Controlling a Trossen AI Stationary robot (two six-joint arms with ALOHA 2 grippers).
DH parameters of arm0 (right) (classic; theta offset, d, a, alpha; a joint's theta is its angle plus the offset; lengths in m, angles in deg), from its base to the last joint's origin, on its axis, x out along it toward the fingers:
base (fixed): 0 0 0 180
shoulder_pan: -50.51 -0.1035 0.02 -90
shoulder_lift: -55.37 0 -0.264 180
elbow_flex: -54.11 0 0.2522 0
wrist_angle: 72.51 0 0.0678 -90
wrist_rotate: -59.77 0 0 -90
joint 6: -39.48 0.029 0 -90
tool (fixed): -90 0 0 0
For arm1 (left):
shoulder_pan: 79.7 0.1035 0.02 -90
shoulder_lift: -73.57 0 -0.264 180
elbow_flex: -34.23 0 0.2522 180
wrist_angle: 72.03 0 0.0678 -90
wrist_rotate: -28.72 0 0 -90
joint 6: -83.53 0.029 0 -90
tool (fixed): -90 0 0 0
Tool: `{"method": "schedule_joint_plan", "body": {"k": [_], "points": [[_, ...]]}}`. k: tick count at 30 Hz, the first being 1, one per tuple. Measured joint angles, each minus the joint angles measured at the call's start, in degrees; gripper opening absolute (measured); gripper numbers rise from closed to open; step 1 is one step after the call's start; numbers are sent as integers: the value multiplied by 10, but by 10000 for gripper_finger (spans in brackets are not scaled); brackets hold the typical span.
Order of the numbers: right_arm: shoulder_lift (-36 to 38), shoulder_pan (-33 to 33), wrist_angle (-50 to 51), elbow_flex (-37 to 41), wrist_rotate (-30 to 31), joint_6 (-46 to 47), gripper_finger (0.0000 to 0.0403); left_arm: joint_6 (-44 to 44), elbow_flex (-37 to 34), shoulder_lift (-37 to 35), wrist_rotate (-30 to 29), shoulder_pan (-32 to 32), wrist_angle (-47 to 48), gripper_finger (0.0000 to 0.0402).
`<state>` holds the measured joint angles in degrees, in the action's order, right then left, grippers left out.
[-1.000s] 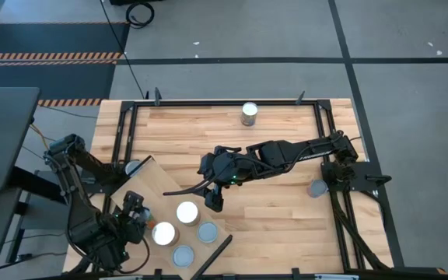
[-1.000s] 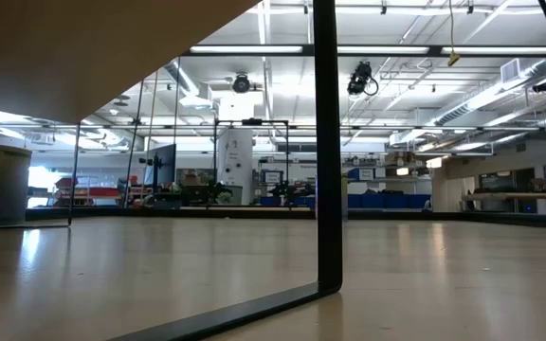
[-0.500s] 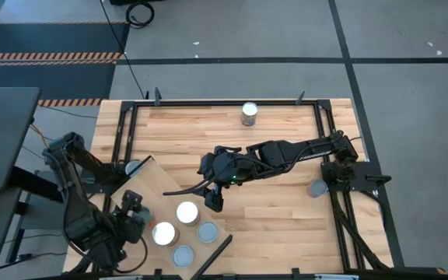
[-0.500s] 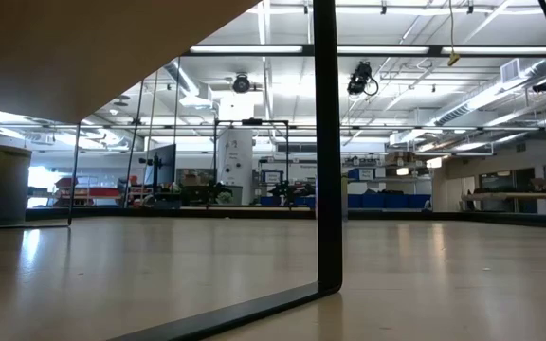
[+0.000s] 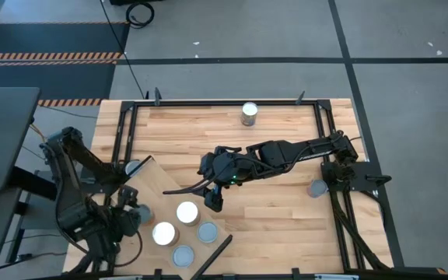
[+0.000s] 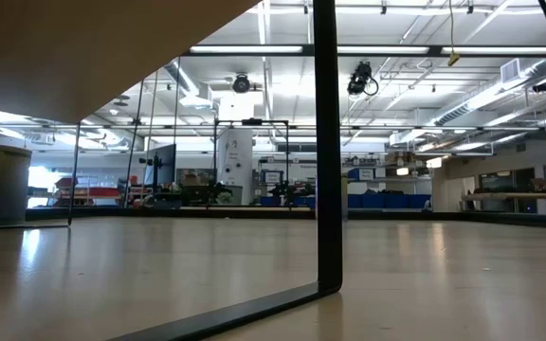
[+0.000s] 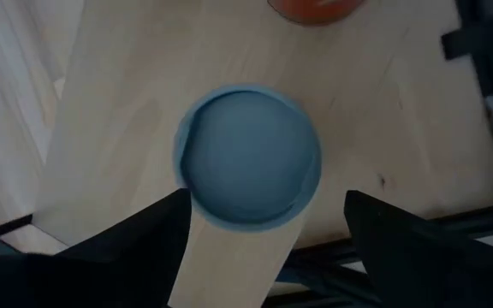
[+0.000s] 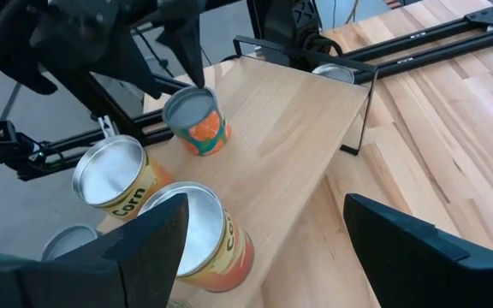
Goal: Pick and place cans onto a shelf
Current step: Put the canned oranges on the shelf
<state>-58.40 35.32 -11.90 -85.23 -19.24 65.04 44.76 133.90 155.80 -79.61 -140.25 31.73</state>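
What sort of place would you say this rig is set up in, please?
Likely a large robotics lab or workshop: hazard-striped floor tape, a wide hall with ceiling strip lights, and blue bins behind.

Cans (image 5: pixel 176 232) crowd the shelf (image 5: pixel 155 185) near end — its far half seems open; right arm (image 5: pixel 282 155) spans mid-table.

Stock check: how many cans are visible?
8: two white-topped cans and two grey-topped cans front-left, one below the left fingers, one by the left rail, one at back, one far right.
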Motion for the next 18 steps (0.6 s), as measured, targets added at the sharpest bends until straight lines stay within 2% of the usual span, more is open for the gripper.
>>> {"method": "schedule_joint_plan", "body": {"k": [4,13,18], "points": [[0,0,0,0,-1,3,318,-32,-1,-11,0,0,0,315],[0,0,0,0,-7,7,318,-13,-58,-5,0,0,0,315],[0,0,0,0,-19,15,318,-25,-58,-5,-36,0,0,315]]}}
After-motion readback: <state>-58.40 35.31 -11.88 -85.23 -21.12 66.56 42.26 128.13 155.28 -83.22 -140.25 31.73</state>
